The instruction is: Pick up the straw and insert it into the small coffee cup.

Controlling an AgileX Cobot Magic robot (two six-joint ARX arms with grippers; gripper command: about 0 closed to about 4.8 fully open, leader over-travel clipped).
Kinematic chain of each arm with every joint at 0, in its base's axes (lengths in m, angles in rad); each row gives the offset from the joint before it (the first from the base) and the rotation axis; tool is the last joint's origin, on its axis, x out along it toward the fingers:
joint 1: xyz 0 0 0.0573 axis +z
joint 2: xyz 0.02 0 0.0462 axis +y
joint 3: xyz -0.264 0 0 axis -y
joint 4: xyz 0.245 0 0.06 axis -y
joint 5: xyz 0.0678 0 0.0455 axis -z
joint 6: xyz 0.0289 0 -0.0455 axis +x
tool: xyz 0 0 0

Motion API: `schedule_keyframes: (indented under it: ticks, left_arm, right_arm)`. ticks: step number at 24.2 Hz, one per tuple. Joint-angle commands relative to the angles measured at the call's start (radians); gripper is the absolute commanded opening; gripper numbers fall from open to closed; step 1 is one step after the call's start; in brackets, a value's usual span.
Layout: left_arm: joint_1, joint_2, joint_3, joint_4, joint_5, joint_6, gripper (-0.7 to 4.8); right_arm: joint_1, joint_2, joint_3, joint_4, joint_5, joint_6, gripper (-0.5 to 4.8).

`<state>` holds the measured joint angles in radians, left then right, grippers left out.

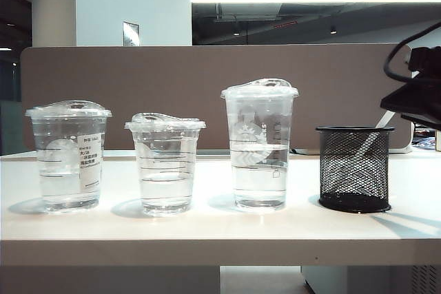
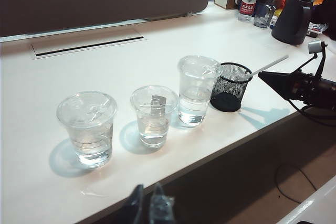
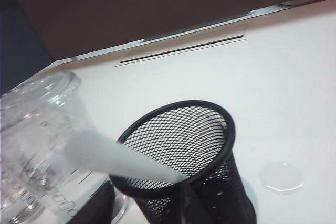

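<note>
Straw [image 1: 383, 122] leans in mesh holder [image 1: 355, 169], 3 o'clock of small coffee cup [image 1: 165, 163].
Light, stiff, slick: pinch its upper end. Right gripper [image 2: 273, 80] close by, left gripper [image 2: 149, 205] high; jaw states: cannot tell.

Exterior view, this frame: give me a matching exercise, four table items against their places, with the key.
Items:
1. straw
2. small coffee cup
3. labelled cup
4. tallest cup

Places:
A. far left of the row
B. leaning in the mesh holder
C. next to the holder
D. between two other cups

Pairs: 1-B, 2-D, 3-A, 4-C
</note>
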<state>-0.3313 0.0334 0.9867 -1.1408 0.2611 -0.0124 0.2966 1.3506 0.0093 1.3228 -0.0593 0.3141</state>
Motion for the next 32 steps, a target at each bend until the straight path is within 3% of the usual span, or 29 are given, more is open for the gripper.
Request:
schedule_keyframes:
  ticks: [1, 13, 18, 21, 25, 28, 32]
  left_arm:
    - [0.0, 0.002, 0.002, 0.013, 0.005, 0.005, 0.21]
    - [0.0, 0.002, 0.002, 0.013, 0.006, 0.005, 0.21]
    - [0.0, 0.002, 0.002, 0.013, 0.005, 0.005, 0.21]
    - [0.0, 0.002, 0.002, 0.013, 0.005, 0.005, 0.21]
    - [0.0, 0.002, 0.002, 0.013, 0.005, 0.005, 0.21]
    - [0.0, 0.002, 0.002, 0.013, 0.005, 0.005, 0.21]
    - [0.0, 0.002, 0.002, 0.013, 0.005, 0.005, 0.21]
  right_arm:
    - [0.0, -0.002, 0.002, 0.023, 0.026, 0.0, 1.81]
    - [0.0, -0.002, 0.024, 0.049, 0.04, 0.0, 1.76]
    - [0.0, -0.002, 0.048, 0.05, 0.04, 0.0, 1.27]
    - [0.0, -0.002, 0.052, 0.05, 0.038, 0.0, 0.51]
    - [0.0, -0.002, 0.057, 0.051, 0.038, 0.0, 0.39]
    - [0.0, -0.002, 0.057, 0.064, 0.039, 0.0, -0.03]
    - [0.0, -0.026, 0.083, 0.076, 0.032, -0.001, -0.01]
